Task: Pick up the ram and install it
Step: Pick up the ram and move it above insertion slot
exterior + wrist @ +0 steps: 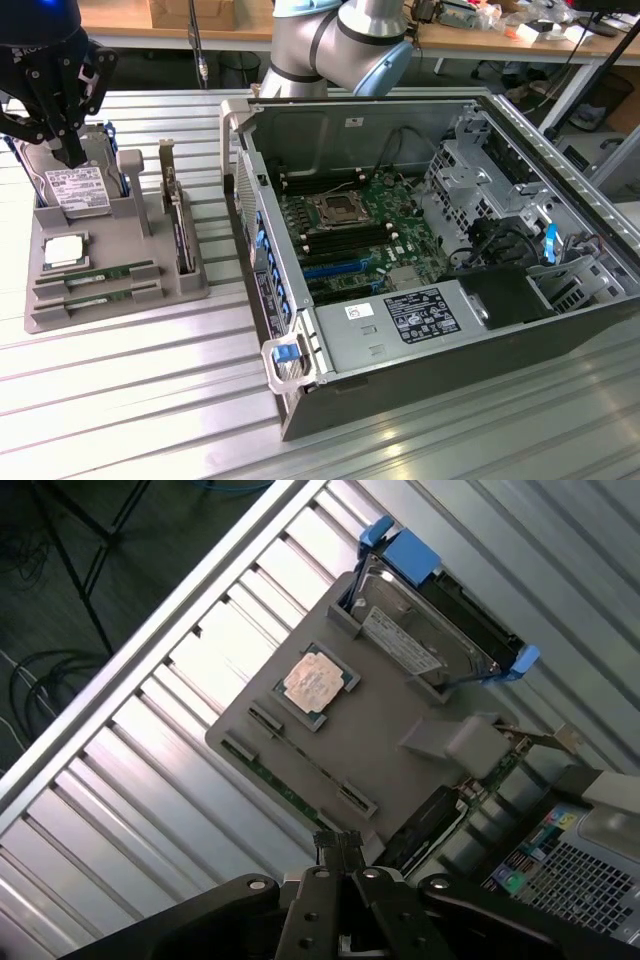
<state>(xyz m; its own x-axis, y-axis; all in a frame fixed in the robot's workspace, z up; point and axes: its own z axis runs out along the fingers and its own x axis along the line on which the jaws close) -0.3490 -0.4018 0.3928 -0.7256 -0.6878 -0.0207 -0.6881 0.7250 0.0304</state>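
1. Gripper [70,153] pinched closed, empty, hanging above grey tray [60,318].
2. Ram [97,271] flat in tray slot, twin stick [97,292] just beside it, near processor chip [62,251].
3. Open computer case [420,395] on exterior view's right.

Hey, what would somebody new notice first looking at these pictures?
The big open computer case on the exterior view's right, its green motherboard exposed. On that view's left sits a grey parts tray holding a hard drive, a silver processor chip and two ram sticks. The arm's jaws hang shut above the tray.
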